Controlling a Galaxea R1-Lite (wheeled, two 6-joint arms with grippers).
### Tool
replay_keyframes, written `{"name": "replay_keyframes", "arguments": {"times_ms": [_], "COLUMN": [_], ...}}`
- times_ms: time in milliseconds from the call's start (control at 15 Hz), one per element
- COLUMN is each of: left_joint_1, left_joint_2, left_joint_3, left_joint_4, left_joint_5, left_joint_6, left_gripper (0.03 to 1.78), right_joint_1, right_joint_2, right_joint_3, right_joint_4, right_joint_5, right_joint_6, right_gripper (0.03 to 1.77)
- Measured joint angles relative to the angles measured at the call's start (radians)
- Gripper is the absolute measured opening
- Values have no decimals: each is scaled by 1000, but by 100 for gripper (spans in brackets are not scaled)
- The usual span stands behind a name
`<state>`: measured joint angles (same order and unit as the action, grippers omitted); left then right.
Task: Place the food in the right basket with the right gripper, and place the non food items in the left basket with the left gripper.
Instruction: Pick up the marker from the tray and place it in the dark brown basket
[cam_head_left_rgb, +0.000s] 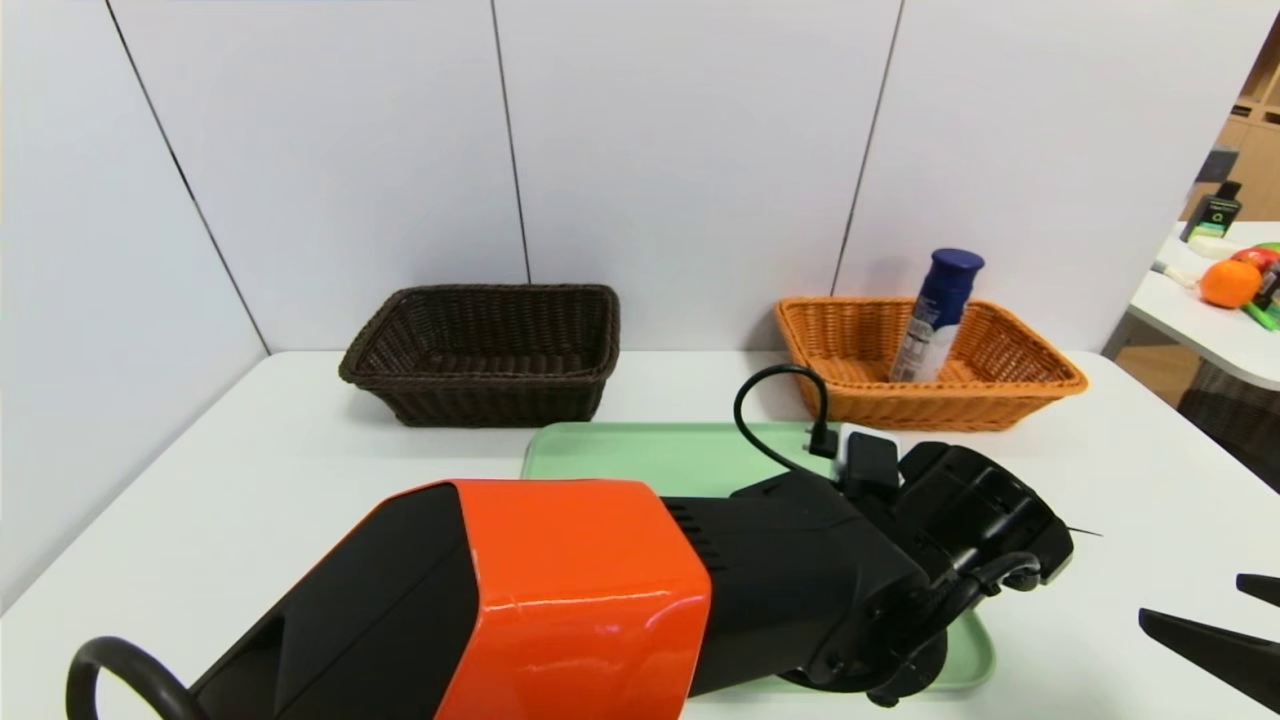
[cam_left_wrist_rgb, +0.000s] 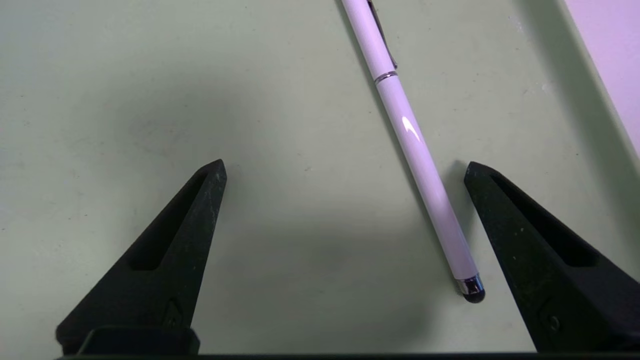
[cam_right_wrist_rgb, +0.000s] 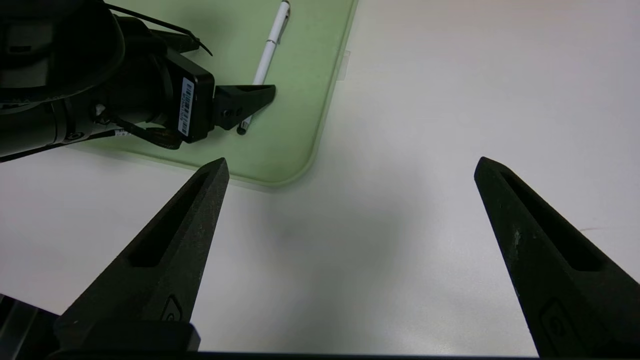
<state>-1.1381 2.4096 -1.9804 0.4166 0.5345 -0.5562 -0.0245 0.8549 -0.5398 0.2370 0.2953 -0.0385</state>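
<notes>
Progress check from my end: food canister (cam_head_left_rgb: 937, 315) already stands leaning in the orange right basket (cam_head_left_rgb: 1040, 395); dark left basket (cam_head_left_rgb: 395, 375) looks empty as far as I can see; white pen (cam_left_wrist_rgb: 417, 150) lies on the green tray (cam_head_left_rgb: 650, 455), between the wide-spread jaws of my left gripper (cam_left_wrist_rgb: 345, 170), nearer one jaw, not gripped; spoon isn't visible anywhere; right gripper (cam_right_wrist_rgb: 352, 165) hangs spread wide over bare table (cam_right_wrist_rgb: 450, 100), holding nothing; canister label is too small to read.
</notes>
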Motion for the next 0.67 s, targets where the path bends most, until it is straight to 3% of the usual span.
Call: {"name": "replay_keyframes", "arguments": {"times_ms": [667], "left_joint_1": [0], "left_joint_2": [0], "left_joint_3": [0], "left_joint_4": [3], "left_joint_5": [1], "left_joint_6": [7], "left_gripper": [169], "right_joint_1": [-3], "right_joint_2": [-1], "right_joint_3": [-2], "right_joint_4": [-5], "right_joint_5": [-6], "right_joint_6": [2], "right_gripper": [170]}}
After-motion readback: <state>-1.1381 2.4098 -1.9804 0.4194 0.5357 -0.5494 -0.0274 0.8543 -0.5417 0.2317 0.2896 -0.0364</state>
